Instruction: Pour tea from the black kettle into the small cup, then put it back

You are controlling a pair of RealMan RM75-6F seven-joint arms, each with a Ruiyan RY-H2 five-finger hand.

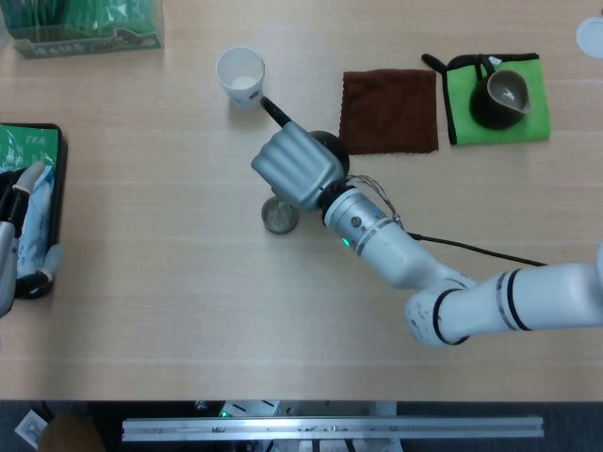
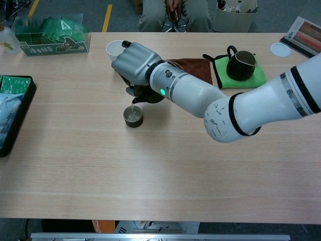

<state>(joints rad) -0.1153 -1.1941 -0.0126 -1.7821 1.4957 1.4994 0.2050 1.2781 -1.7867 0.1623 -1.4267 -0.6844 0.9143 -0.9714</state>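
Observation:
My right hand (image 1: 294, 168) (image 2: 133, 62) grips the black kettle (image 2: 146, 95) (image 1: 328, 147) by its straight handle (image 1: 273, 112) and holds it tilted, spout down. A thin stream of tea runs from the spout into the small dark cup (image 2: 133, 116) (image 1: 280, 217) just below. The hand hides most of the kettle in the head view. My left hand (image 1: 21, 235) rests at the far left over the black tray, fingers apart and holding nothing.
A white paper cup (image 1: 239, 74) stands behind the hand. A brown cloth (image 1: 388, 110) lies to the right, then a green cloth (image 1: 497, 99) with a black pitcher (image 1: 501, 96) on it. A black tray (image 2: 13, 114) with packets sits at the left edge, a green box (image 2: 51, 34) at the back left.

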